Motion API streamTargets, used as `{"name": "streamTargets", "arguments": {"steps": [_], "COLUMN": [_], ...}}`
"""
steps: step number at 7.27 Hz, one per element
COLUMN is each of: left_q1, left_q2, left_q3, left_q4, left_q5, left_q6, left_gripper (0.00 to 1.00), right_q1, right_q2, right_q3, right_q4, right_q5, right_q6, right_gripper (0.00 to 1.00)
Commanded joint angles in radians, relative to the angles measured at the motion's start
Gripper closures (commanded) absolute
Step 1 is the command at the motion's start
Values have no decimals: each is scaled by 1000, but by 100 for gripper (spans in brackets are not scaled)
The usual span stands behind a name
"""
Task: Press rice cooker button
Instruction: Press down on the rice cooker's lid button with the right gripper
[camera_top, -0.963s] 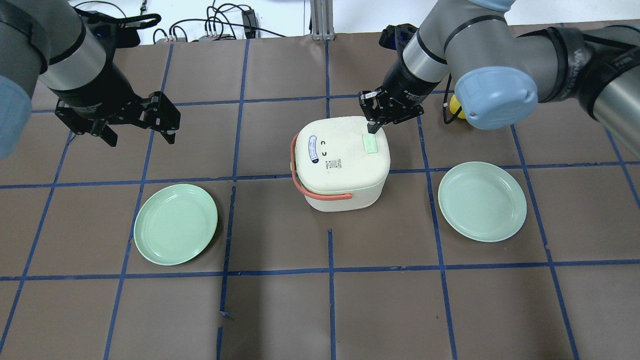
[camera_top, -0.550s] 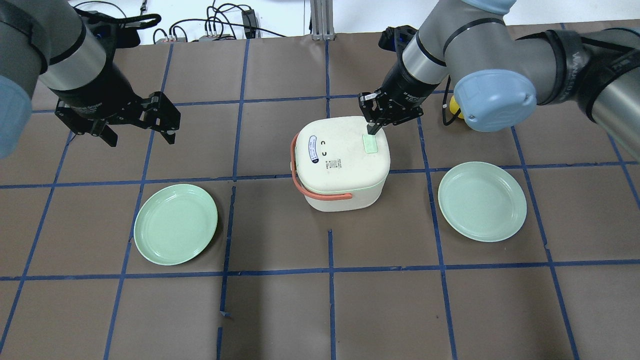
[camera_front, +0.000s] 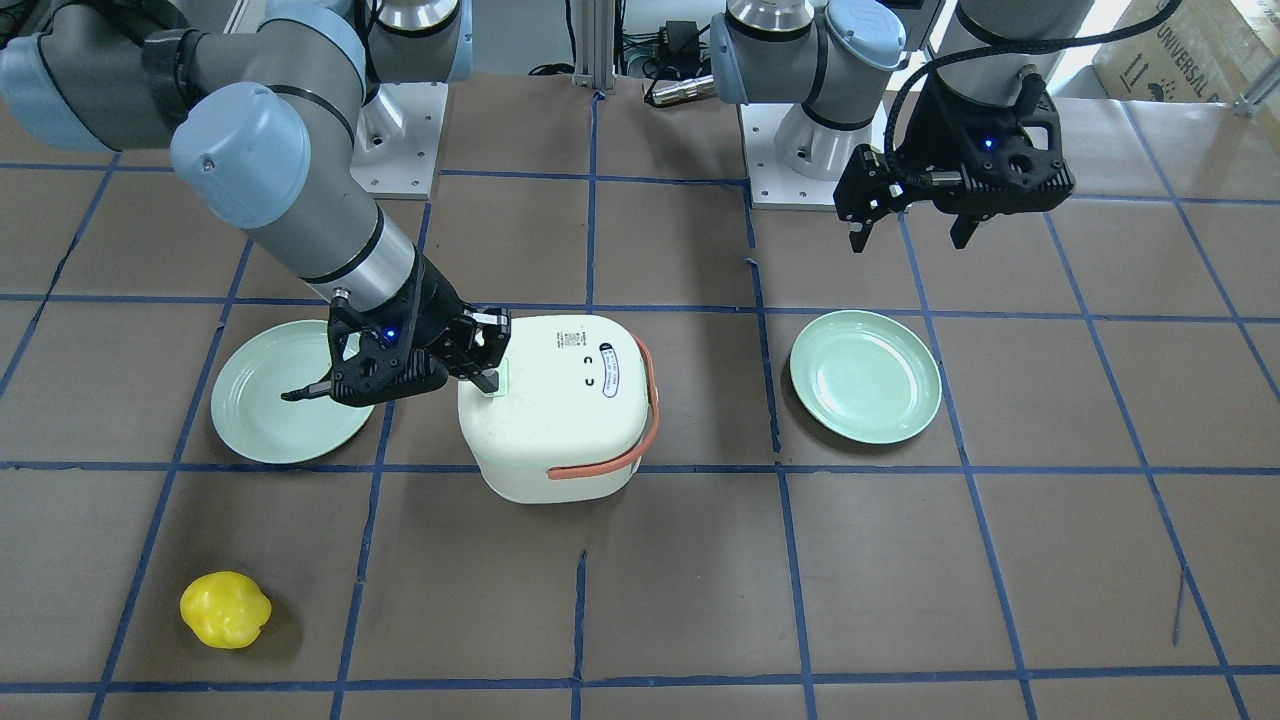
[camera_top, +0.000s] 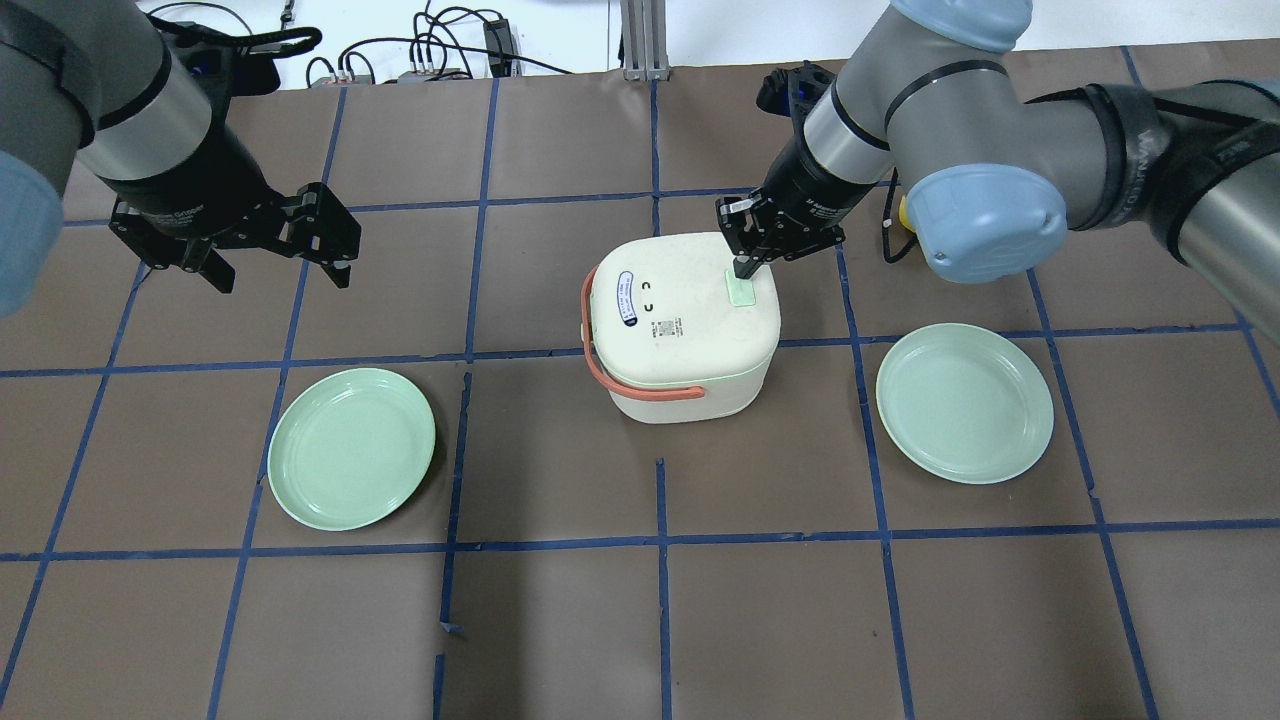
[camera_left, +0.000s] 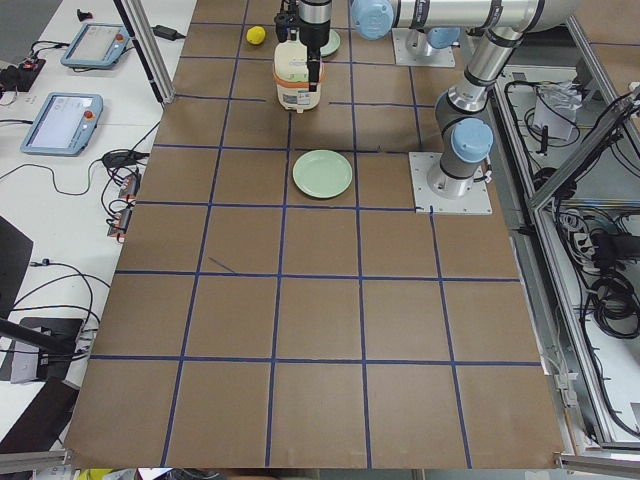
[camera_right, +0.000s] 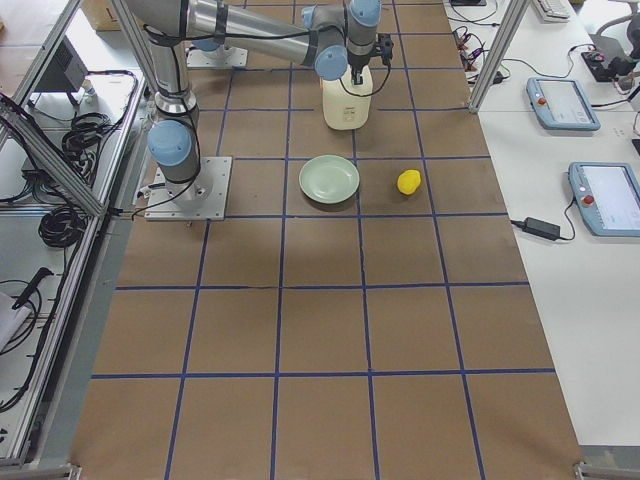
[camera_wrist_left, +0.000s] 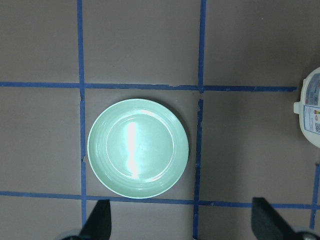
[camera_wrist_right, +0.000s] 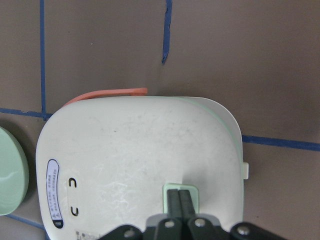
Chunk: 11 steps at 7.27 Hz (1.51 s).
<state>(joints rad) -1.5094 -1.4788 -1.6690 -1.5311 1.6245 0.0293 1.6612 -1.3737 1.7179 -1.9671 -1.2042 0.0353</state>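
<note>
Rice cooker (camera_top: 680, 320) sat pretty much mid-table, lid down, orange handle (camera_top: 598, 368) folded along its left and near sides. The green button (camera_top: 741, 294) was on the lid close to the cooker's far right edge, not much lid left around it.

The right gripper (camera_top: 742, 268) was clenched, both fingers pressed together into one tip, and that tip was down on the far end of the button. The wrist cam showed the paired fingers (camera_wrist_right: 180, 200) covering the button's middle, with thin green strips showing either side.

The left gripper (camera_top: 280, 270) was spread wide with nothing in it, hovering well off to the cooker's left, above the table (camera_top: 660, 620) just beyond the left plate (camera_top: 351, 448).

The right plate (camera_top: 964, 402) lay near the cooker's right side with a gap between them. A yellow object (camera_front: 225, 609) sat farther out beyond the right arm. The near strip of the table, in front of the plates, was bare brown squares.
</note>
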Motion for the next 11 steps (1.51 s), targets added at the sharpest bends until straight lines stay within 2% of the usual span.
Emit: {"name": "streamTargets", "arguments": {"steps": [1,9,10,11], "left_q1": [0,0,0,0], "left_q2": [0,0,0,0], "left_q3": [0,-2,0,0], "left_q4": [0,0,0,0], "left_q5": [0,0,0,0], "left_q6": [0,0,1,0], "left_gripper": [0,0,0,0], "right_q1": [0,-1,-1,-1], "right_q2": [1,7,-1,-8], "right_q3": [2,34,29,20], "right_q4": [-9,-68,-65,-52], "right_q5": [0,0,-9,-30], "right_q6": [0,-5,-3,5], "right_gripper": [92,91,87,59]}}
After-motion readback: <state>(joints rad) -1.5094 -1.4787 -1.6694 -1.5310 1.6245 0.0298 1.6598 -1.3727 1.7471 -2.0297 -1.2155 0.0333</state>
